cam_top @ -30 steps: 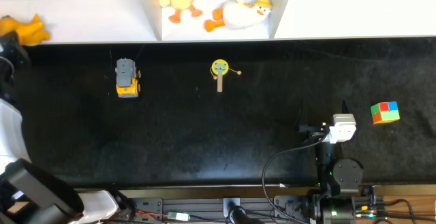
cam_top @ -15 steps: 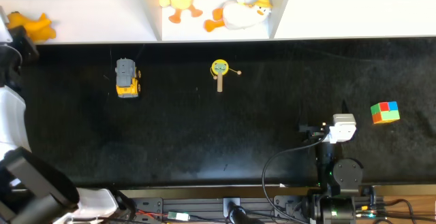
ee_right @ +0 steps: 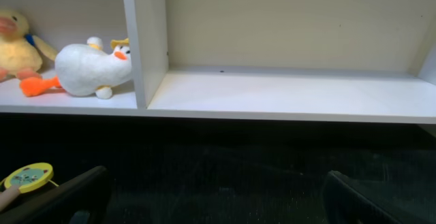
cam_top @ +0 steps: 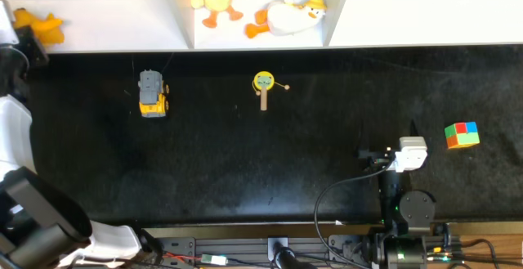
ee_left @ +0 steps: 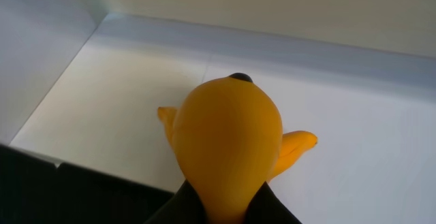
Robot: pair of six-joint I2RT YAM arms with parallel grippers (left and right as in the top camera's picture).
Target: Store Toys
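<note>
While the left gripper point(ee_left: 228, 207) is clamped on the rounded orange toy duck point(ee_left: 228, 139) over the left compartment floor of the white shelf point(ee_left: 122, 94), the toy looks light and squashy, best pinched around its narrow body. Farther right, the right gripper point(ee_right: 216, 176) rests with fingers apart near the small multicoloured cube point(cam_top: 462, 135).

My left arm point(cam_top: 16, 138) runs up the left edge of the top view, with its gripper point(ee_left: 228, 210) at the upper left corner — fingers clamped on a duck point(ee_left: 228, 135). My right arm point(cam_top: 394, 189) sits folded at the lower right — gripper point(ee_right: 218, 200) spread wide.
</note>
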